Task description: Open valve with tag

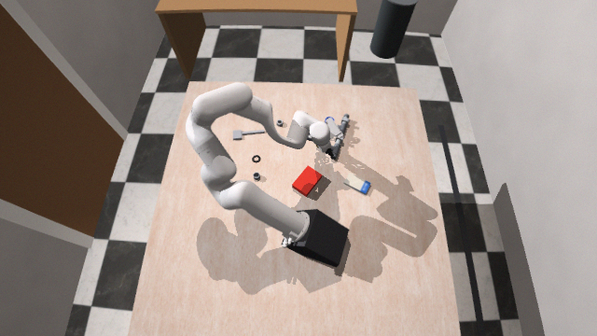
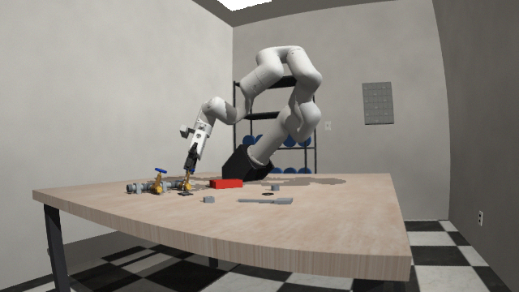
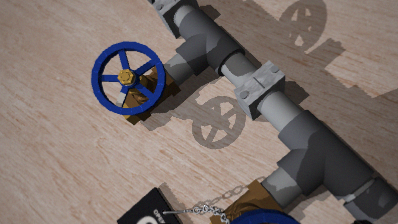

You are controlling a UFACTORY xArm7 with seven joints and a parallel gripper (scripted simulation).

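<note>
A grey pipe (image 3: 260,95) lies on the table with two brass valves that have blue handwheels. One valve (image 3: 128,78) shows whole in the wrist view at upper left, with no tag. The other valve (image 3: 262,216) is cut off by the bottom edge; a chain (image 3: 215,205) links it to a black tag (image 3: 150,212) lying flat, its number cut off. In the side view my gripper (image 2: 189,165) is open, points down and hangs just above the tagged valve (image 2: 186,184); the untagged valve (image 2: 159,179) stands to its left. The fingers do not show in the wrist view.
A red block (image 1: 307,181) lies near the pipe, with a white and blue piece (image 1: 359,185) to its right. A grey tool (image 1: 247,133), a black ring (image 1: 256,159) and two small nuts (image 1: 280,123) lie on the left. The black robot base (image 1: 322,237) is nearer.
</note>
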